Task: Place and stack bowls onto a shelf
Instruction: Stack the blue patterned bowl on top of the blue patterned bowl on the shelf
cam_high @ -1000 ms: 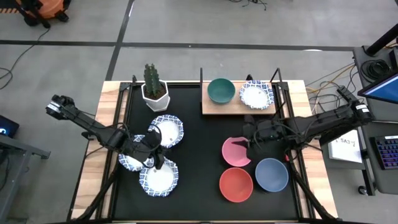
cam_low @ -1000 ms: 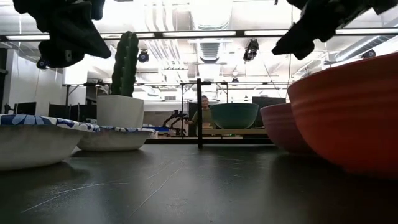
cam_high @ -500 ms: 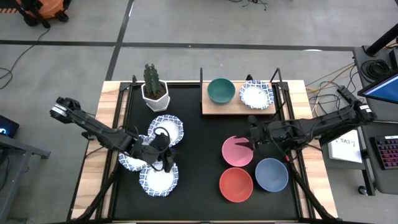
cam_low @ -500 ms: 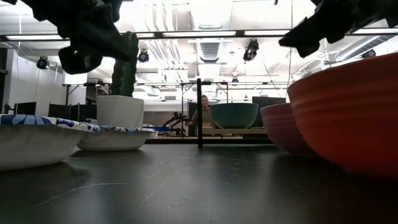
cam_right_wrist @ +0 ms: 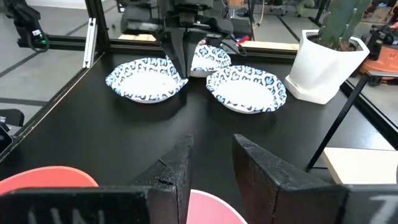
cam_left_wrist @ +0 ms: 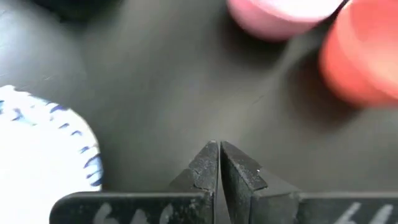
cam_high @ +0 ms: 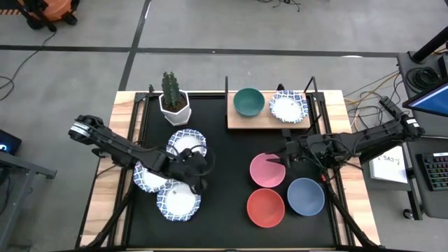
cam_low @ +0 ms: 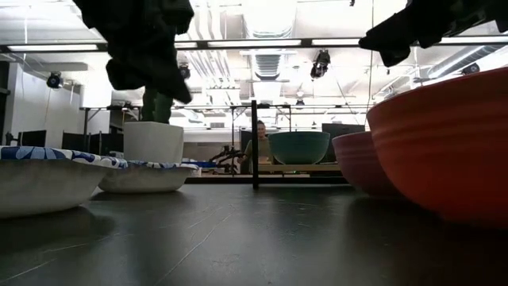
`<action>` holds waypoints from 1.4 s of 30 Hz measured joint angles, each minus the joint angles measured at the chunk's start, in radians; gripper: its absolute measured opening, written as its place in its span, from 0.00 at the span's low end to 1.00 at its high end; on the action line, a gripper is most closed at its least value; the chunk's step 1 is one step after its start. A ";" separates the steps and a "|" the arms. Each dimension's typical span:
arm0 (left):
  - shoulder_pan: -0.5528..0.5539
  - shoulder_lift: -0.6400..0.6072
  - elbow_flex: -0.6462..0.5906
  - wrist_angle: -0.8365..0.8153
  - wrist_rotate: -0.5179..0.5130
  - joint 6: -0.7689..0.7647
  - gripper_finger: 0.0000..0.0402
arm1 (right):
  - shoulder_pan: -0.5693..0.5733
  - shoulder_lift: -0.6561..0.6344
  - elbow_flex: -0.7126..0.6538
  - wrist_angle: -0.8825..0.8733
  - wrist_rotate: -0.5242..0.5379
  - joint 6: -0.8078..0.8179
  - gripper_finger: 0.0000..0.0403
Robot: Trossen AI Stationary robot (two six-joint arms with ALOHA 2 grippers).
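Left arm reaches from the table's left edge diagonally inward, low and extended. Left gripper [cam_high: 198, 175] is clenched, fingers pressed together with nothing between them; it hangs above bare table [cam_high: 224, 182], just beside the three patterned bowls and between them and the pink bowl.

Right arm comes in from the right edge, stretched nearly level toward the table's middle. Right gripper [cam_high: 285, 155] sits over the rim of the pink bowl [cam_high: 267, 170]; its fingers [cam_right_wrist: 177, 168] stand parted, straddling the rim edge. Whether they actually touch the rim cannot be told.

Bowls: green bowl [cam_high: 248, 101] and one patterned bowl [cam_high: 288, 106] rest side by side on the shelf [cam_high: 241, 122], at the table's far side. Pink, red bowl [cam_high: 266, 207] and blue bowl [cam_high: 306, 197] cluster in front of the shelf. Three patterned bowls [cam_high: 178, 201] lie on the left half, near the cactus pot [cam_high: 173, 105].

A person is seated far behind the table [cam_low: 258, 147].
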 joint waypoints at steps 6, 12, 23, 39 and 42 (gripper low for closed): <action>0.010 0.084 0.126 -0.289 0.001 0.057 0.05 | 0.000 -0.003 0.000 -0.001 -0.014 0.000 0.25; 0.011 0.094 0.113 -0.340 0.001 0.236 0.20 | 0.000 -0.003 0.000 -0.004 -0.026 -0.001 0.25; 0.048 0.091 -0.025 -0.279 -0.101 0.239 0.35 | 0.000 -0.003 0.000 -0.004 -0.026 0.004 0.25; 0.058 0.091 -0.111 -0.179 -0.074 0.193 0.21 | 0.000 -0.002 0.000 -0.007 -0.025 0.003 0.25; 0.057 0.091 -0.124 -0.179 -0.074 0.173 0.19 | 0.000 -0.002 0.000 -0.008 -0.025 0.002 0.24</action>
